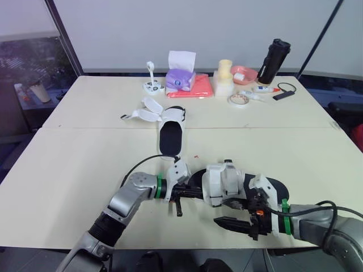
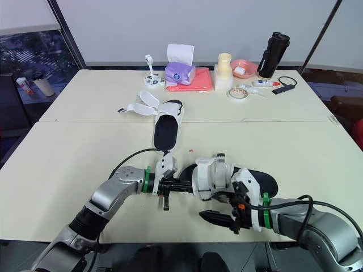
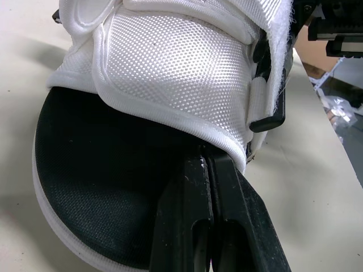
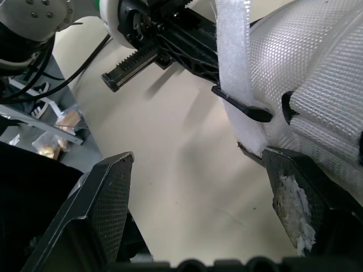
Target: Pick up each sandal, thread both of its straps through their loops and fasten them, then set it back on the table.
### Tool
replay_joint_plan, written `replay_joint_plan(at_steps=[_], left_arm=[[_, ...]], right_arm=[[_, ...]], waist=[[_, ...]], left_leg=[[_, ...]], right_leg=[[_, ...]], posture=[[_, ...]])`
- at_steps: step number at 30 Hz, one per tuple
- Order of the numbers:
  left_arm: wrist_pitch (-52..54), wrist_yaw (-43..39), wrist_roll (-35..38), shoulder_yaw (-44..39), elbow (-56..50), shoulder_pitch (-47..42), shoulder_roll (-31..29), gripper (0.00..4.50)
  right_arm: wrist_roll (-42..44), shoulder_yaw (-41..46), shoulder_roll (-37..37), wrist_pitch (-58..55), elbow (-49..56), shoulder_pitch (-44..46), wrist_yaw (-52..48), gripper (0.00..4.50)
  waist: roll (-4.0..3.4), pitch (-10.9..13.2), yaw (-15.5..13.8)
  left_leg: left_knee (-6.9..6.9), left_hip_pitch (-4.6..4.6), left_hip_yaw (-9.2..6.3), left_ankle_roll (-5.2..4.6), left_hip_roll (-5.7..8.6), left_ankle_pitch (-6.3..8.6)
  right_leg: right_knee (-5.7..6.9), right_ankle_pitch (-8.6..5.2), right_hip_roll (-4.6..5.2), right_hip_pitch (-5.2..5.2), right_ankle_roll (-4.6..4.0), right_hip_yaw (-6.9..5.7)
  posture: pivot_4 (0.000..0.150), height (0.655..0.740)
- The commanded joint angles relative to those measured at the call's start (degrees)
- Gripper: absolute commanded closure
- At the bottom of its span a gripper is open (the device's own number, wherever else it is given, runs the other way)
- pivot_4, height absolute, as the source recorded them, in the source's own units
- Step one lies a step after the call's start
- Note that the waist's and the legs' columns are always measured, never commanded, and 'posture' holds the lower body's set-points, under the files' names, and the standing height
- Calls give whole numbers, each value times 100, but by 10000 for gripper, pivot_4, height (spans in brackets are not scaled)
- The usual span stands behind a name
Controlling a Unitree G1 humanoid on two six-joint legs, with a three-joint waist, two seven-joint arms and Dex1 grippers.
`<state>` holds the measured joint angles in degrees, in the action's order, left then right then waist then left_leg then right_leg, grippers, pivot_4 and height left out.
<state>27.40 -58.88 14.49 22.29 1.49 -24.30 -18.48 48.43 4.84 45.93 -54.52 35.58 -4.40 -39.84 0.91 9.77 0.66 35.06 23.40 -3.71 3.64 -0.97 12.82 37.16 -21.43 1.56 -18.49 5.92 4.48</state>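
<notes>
Right tool (image 4: 195, 161) is hanging wide open just beside the white strap (image 4: 232, 51) of the near sandal (image 1: 224, 178), which is lying at the front of the surface (image 1: 68, 170) with the left tool (image 3: 205, 161) pinching its upper's rim. Fastening is probably starting: the right tool is needing to close on that strap and pull it taut.

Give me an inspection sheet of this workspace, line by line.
Surface: pale table, seam across its middle.
Job's things: near sandal lies toward the front edge; far sandal lies beyond it, straps spread open.
Clutter: tissue box, red pouch, black bottle, tape roll along the far edge.
Grippers: left gripper shut on near sandal; right gripper open beside its strap.
Cables: black cable loops above the left wrist.
Surroundings: white wall behind the table.
</notes>
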Motion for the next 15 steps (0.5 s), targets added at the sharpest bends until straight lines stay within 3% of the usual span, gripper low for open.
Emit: replay_joint_plan(at_steps=[1,15], left_arm=[[445,-43,-228,480,378,361,-110,45000],[413,-64,-224,458,467,302,-93,45000]], right_arm=[[-33,110,-75,95,-11,41,89,6249],[175,400,6,-48,-117,-3,35,6249]], waist=[[0,0,1],[0,-1,0]], left_leg=[[1,-1,0,0,0,0],[4,-2,0,0,1,0]], right_leg=[[0,0,0,1,0,0],[2,0,0,4,0,0]], posture=[[1500,7400],[1500,7400]])
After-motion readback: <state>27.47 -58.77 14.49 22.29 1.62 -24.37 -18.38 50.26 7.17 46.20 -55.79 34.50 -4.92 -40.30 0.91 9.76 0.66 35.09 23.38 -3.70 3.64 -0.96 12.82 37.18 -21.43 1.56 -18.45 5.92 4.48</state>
